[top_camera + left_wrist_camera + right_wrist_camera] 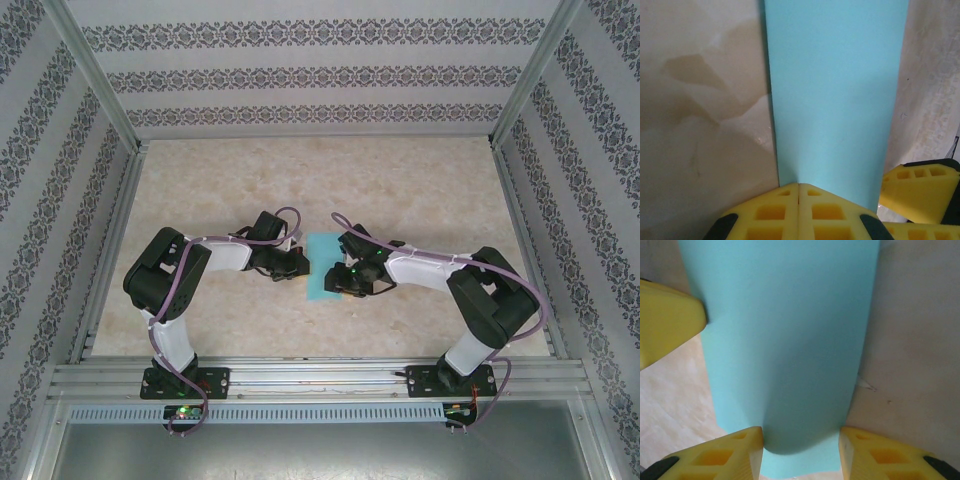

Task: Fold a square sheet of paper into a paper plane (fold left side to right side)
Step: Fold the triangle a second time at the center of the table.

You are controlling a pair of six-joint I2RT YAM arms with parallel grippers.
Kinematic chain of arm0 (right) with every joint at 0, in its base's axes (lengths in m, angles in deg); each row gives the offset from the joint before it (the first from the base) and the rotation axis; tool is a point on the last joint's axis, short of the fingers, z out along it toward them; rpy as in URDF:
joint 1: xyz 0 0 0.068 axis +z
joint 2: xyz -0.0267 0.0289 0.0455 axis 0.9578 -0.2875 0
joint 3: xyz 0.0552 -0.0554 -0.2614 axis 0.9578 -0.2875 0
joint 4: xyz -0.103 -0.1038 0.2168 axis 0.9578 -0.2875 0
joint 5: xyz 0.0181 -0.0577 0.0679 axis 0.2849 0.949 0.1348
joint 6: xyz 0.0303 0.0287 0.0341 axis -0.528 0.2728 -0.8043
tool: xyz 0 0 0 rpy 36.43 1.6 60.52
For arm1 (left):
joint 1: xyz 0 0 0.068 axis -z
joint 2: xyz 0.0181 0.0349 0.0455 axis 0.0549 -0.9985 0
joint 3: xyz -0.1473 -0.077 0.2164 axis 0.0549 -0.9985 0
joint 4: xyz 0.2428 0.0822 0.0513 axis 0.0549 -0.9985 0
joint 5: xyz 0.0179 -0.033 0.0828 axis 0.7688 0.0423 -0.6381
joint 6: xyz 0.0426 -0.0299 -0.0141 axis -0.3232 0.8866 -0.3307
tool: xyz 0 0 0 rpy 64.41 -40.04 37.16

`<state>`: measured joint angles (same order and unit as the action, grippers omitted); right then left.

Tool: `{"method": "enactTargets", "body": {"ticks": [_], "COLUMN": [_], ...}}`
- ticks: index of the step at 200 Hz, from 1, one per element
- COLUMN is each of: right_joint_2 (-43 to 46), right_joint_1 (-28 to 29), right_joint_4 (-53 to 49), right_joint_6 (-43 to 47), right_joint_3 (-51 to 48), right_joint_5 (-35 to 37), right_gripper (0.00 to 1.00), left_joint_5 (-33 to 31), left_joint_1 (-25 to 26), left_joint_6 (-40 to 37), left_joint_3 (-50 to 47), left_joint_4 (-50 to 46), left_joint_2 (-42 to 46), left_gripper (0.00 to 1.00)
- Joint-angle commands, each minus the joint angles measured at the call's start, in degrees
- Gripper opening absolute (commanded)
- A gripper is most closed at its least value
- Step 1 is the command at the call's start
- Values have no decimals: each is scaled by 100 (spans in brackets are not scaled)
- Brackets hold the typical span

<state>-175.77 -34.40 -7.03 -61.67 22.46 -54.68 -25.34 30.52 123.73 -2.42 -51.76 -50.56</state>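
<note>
The left arm [215,255] and right arm [440,270] are bending inward, meeting at the turquoise sheet of paper [322,262] lying centred on the surface [420,190]. The left hand [798,186] is touching its edge with fingers together. The right hand [801,432] is straddling its bulging end, fingers apart.

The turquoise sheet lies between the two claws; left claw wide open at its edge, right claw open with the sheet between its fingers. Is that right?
No. The left claw is shut, its yellow fingers pressed together at the edge of the sheet of paper, as the left wrist view shows. The right claw is indeed open, the sheet between its fingers.
</note>
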Motion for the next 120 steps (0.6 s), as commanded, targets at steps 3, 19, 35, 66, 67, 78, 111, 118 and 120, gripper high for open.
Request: {"method": "enactTargets", "body": {"ticks": [3, 19, 35, 66, 67, 78, 111, 118, 120], "right_joint_2": [-66, -15, 80, 240, 243, 285, 360, 360, 360], "right_joint_1": [44, 31, 4, -82, -83, -109, -158, -161, -162], "right_joint_4": [18, 19, 4, 20, 24, 28, 12, 16, 25], "right_joint_6": [25, 26, 25, 60, 60, 84, 96, 100, 97], "right_joint_3": [132, 116, 90, 53, 53, 61, 53, 45, 44], "right_joint_5": [-32, -6, 26, -21, -26, -44, -75, -83, -83], "right_gripper": [45, 45, 46, 46, 46, 46, 46, 46, 46], "left_joint_5": [-336, -336, -336, -334, -335, -336, -340, -345, -341], "left_joint_1": [42, 40, 42, 41, 40, 40, 40, 44, 41], "left_joint_6": [10, 10, 10, 10, 10, 10, 20, 15, 18], "left_joint_3": [-129, -135, -130, -128, -124, -129, -128, -128, -128], "left_joint_4": [-390, -394, -393, -391, -389, -392, -388, -391, -388], "left_joint_2": [-169, -164, -164, -165, -168, -167, -171, -165, -163], "left_gripper": [3, 3, 3, 3, 3, 3, 3, 3, 3]}}
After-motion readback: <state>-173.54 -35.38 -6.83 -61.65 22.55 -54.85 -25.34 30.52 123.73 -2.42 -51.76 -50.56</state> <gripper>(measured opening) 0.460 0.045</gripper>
